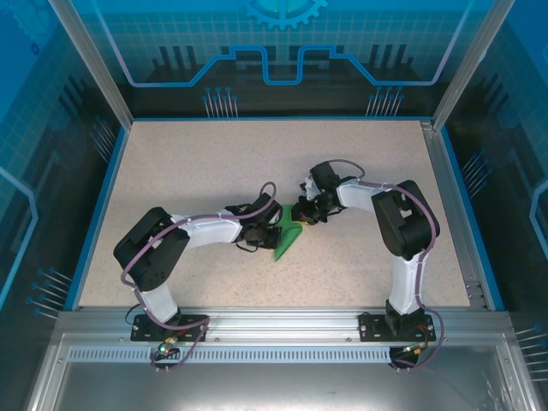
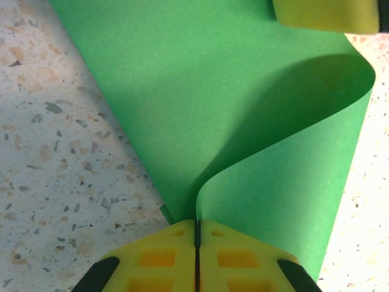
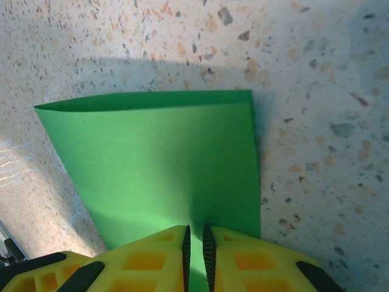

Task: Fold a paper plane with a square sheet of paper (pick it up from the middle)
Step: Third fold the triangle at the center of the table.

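- Left wrist, bottom: our left hand (image 2: 196, 237) clamps the square sheet of paper (image 2: 200, 103).
- Our right hand (image 3: 196, 246) is over it, slightly open; we should align edges slowly.

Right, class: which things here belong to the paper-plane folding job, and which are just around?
Belongs to the job:
green paper, partly folded
left gripper, shut on it
right gripper, slightly open over it

Just there:
speckled table
blue enclosure walls
metal frame rail
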`<state>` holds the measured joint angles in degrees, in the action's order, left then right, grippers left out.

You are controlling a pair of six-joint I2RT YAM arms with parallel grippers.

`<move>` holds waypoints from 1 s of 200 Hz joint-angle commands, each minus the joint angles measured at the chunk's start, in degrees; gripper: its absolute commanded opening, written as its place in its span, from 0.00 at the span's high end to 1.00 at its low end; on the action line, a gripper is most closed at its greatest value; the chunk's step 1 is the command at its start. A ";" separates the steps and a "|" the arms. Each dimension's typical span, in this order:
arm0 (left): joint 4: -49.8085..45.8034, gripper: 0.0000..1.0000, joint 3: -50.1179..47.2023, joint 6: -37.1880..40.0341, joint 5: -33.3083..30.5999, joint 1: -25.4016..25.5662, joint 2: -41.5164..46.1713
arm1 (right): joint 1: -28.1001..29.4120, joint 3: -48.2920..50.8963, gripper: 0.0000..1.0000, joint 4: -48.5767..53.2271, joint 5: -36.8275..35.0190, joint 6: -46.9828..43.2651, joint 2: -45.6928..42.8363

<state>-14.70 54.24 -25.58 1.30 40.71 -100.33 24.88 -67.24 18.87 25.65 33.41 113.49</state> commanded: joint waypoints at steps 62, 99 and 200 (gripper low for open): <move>-1.35 0.89 -0.27 -1.49 0.28 -0.42 0.50 | 1.13 0.09 0.82 6.26 -2.63 0.44 1.31; -0.66 0.89 -0.81 -2.06 0.72 -0.43 0.77 | 1.08 -0.09 0.82 6.38 -2.64 0.50 0.95; 0.72 0.88 -1.57 -3.53 4.16 -0.30 4.87 | 1.17 -0.13 0.83 6.27 -2.54 0.43 0.12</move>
<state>-14.28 53.58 -27.31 2.70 40.66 -99.20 25.15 -68.18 21.17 24.84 33.58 113.43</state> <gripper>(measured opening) 0.114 0.178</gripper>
